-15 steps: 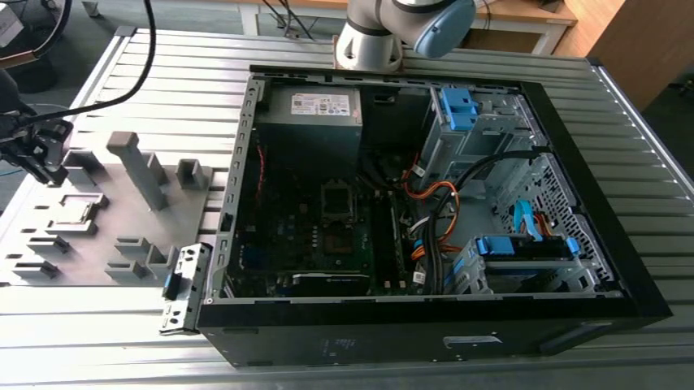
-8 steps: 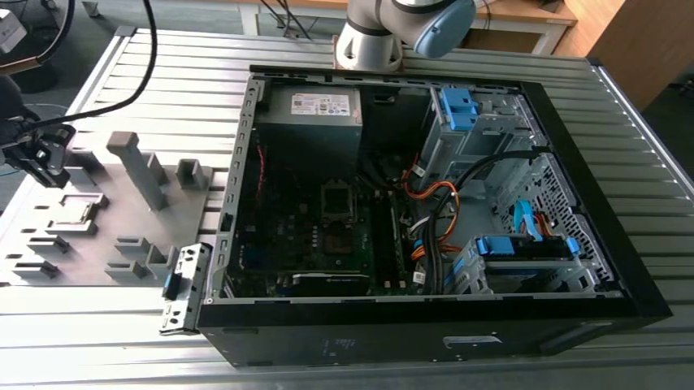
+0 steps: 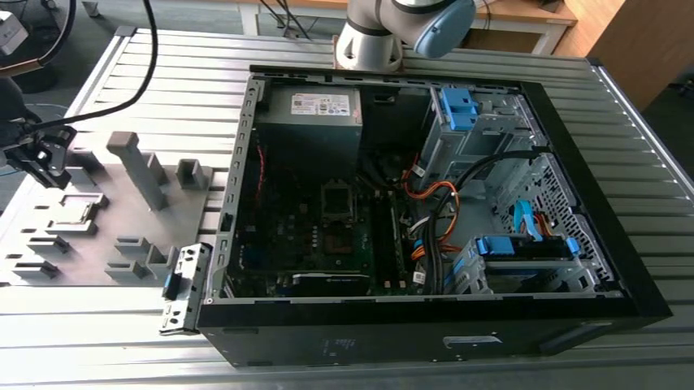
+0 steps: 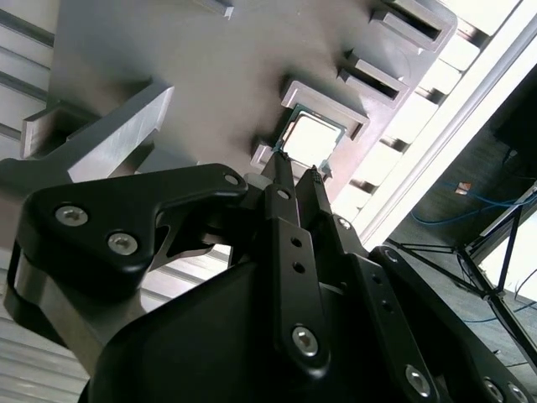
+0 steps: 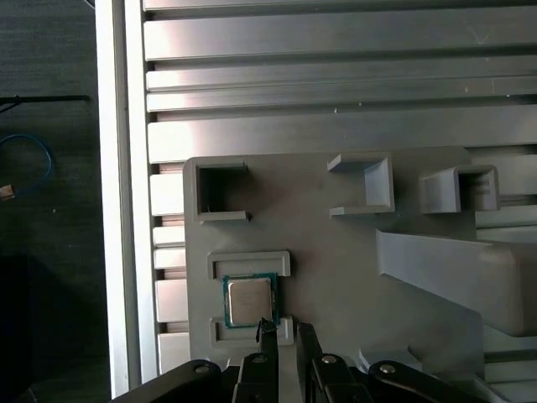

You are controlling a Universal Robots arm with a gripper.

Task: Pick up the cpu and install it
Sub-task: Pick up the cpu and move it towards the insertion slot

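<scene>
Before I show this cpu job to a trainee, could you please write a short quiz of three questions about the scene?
1. True or false: the cpu already sits inside the computer case.
2. Short answer: which thing is the hand nearest to?
3. Fill in: in the exterior view, the grey fixture plate lies on the case's ___ side.
Key: 1 false, it lies in a pocket of the fixture plate; 2 the cpu; 3 left.

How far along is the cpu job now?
Nothing looks done yet: the cpu lies in its nest on the grey fixture plate. In hand: the gripper hovers close to it, holding nothing. Left: both the pick-up and the install in the open computer case.
</scene>
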